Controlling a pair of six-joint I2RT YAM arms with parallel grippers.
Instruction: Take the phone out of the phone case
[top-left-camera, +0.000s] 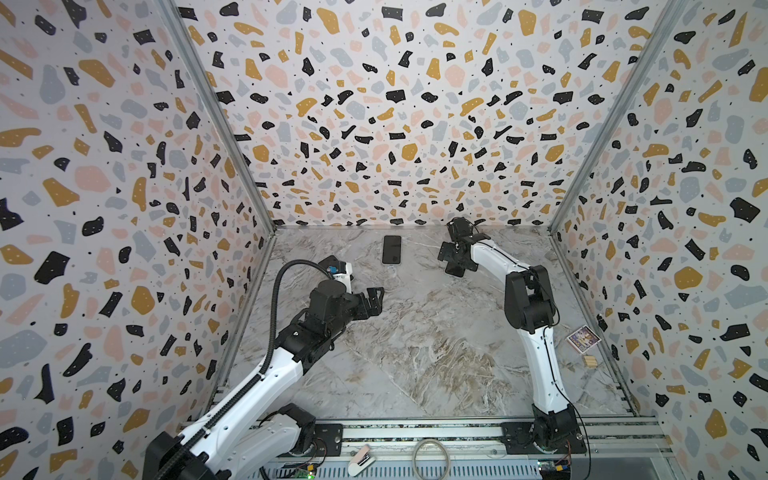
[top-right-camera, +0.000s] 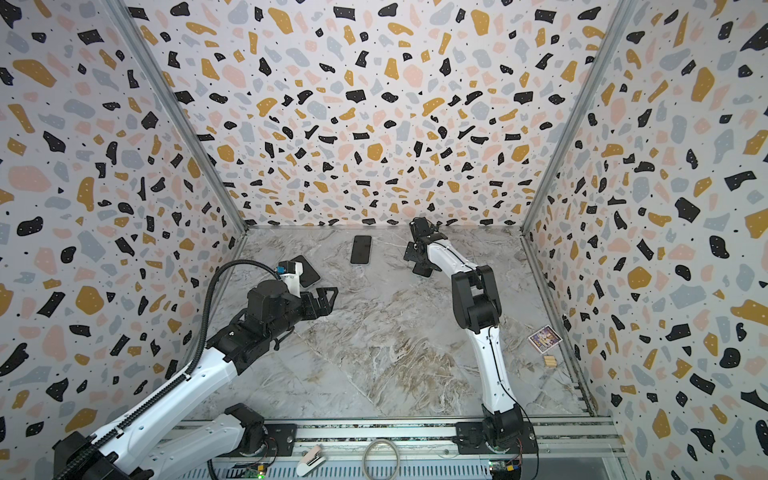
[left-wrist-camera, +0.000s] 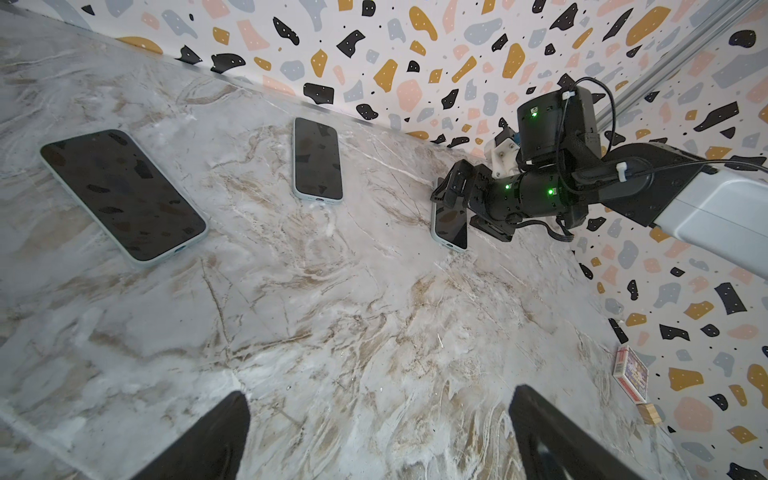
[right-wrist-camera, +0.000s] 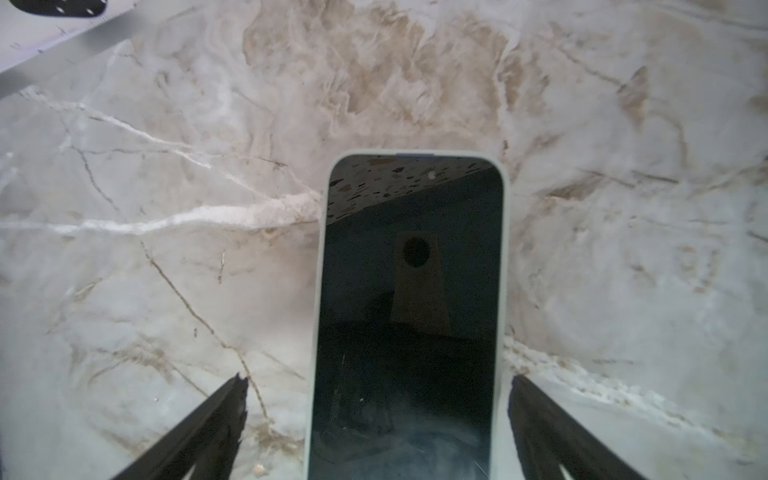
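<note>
- A dark-screened phone in a pale green soft case (right-wrist-camera: 411, 316) is seen lying flat, screen up, on the grey-brown marbled tabletop (right-wrist-camera: 166, 166), filling the lower middle of the right wrist view; the case rim is wrapped round the screen on every visible side
- The right gripper (right-wrist-camera: 378, 382) is held over the near end of that phone; its black fingers (right-wrist-camera: 216, 424) are spread wide, one on each side, with a strip of tabletop showing between each finger and the case, so nothing is gripped
- In both top views this gripper is found right of centre near the back wall, and most of the cased phone is hidden beneath it
- The left gripper (left-wrist-camera: 380, 392) is spread fully, with only bare tabletop between its fingers and nothing held; in both top views it is placed left of centre
- A second dark phone with a pale rim (top-left-camera: 391, 249) is laid at the upper middle of the tabletop, between the two grippers and apart from both
- A third phone of the same kind (left-wrist-camera: 124, 195) is shown at the left of the left wrist view; in a top view it is partly covered by the left arm's wrist
- A printed card box (top-left-camera: 584, 338) and a small wooden block (top-left-camera: 590, 360) are set close together by the right wall, well apart from the phones
- A coil of pale cable (top-left-camera: 432, 457) is laid on the metal rail at the bottom edge
</note>
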